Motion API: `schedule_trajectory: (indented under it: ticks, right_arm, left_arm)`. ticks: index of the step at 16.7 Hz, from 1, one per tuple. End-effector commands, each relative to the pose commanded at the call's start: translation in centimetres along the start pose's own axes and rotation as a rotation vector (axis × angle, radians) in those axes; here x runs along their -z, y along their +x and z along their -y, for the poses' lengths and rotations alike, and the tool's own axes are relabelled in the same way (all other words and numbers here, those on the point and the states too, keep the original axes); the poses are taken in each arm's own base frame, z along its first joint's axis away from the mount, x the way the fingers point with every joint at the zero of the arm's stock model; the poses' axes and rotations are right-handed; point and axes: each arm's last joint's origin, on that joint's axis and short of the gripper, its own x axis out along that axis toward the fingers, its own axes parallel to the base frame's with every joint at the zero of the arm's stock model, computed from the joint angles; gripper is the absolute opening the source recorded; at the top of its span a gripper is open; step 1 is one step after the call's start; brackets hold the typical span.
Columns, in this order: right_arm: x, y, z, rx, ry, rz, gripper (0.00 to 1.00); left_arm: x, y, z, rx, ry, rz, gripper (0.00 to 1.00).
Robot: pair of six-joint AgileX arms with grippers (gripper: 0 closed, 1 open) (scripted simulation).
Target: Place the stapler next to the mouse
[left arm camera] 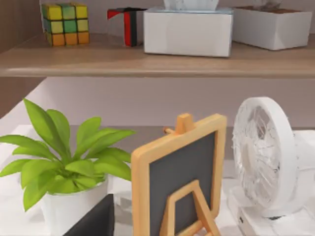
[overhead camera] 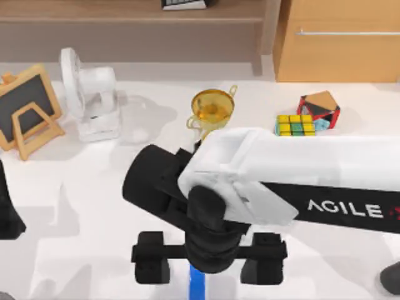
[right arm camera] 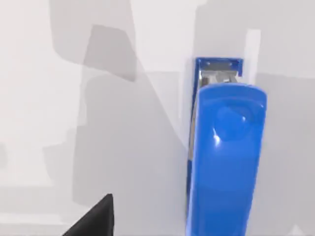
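The right gripper (overhead camera: 209,255) hangs low over the near middle of the white table (overhead camera: 94,187), its two black fingers (overhead camera: 152,257) spread wide apart to either side, closed on nothing. The small, narrow, bright-blue bar-shaped stapler (overhead camera: 197,282) lies on the table directly beneath it, between the two fingers and touching neither; from above, just a short blue strip of it peeks out below the wrist. The right wrist view gives what the top view hides: the stapler (right arm camera: 224,157) seen along its length, glossy blue lid above a blue base with a strip of silver metal at its far end, lying flat on the white surface, with one dark fingertip (right arm camera: 93,219) well off to its side.

Beyond the right gripper, on the far part of the table, stand a translucent yellow goblet-shaped cup (overhead camera: 213,109), a multicoloured Rubik's cube (overhead camera: 295,124) and a red-edged angular block (overhead camera: 320,107). Farther to the gripper's left are a white desk fan (overhead camera: 90,94) and a small wood-framed chalkboard easel (overhead camera: 28,109).

The left arm (overhead camera: 7,206) is parked at the table's left edge; whether its gripper is open or closed, I cannot tell. Its wrist view looks past the easel (left arm camera: 179,182) and fan (left arm camera: 266,157) to a green leafy plant in a white pot (left arm camera: 64,172), and up to a wooden shelf (left arm camera: 147,61) holding a second colourful cube (left arm camera: 65,23) and a white tissue box (left arm camera: 188,30).
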Motion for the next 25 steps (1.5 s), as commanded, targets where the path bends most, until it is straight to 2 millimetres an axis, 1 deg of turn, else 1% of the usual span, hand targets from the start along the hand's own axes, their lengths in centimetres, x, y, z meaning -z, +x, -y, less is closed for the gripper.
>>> schedule_trajectory:
  ticks: [2,3,9,11,15,16,19,25]
  right_arm:
    - [0.7,0.8,-1.3,0.036,-0.002,-0.015,1.0]
    - [0.9,1.0,-1.6,0.044,-0.002,-0.018,1.0]
    - [0.9,1.2,-1.6,0.046,0.0,-0.019,1.0]
    - [0.9,2.4,-1.6,0.049,-0.002,-0.02,1.0]
    - [1.0,5.6,-1.5,0.043,-0.002,-0.017,1.0]
    - [1.0,6.0,-1.5,0.046,-0.002,-0.019,1.0]
    - [1.0,6.1,-1.4,0.046,-0.002,-0.019,1.0]
    - [1.0,6.1,-1.4,0.046,-0.002,-0.019,0.55]
  left_arm:
    - [0.0,0.0,0.0,0.0,0.0,0.0,1.0]
    - [0.0,0.0,0.0,0.0,0.0,0.0,1.0]
    - [0.0,0.0,0.0,0.0,0.0,0.0,1.0]
    - [0.0,0.0,0.0,0.0,0.0,0.0,1.0]
    - [0.0,0.0,0.0,0.0,0.0,0.0,1.0]
    - [0.0,0.0,0.0,0.0,0.0,0.0,1.0]
    - [0.0,0.0,0.0,0.0,0.0,0.0,1.0]
    - [0.0,0.0,0.0,0.0,0.0,0.0,1.0]
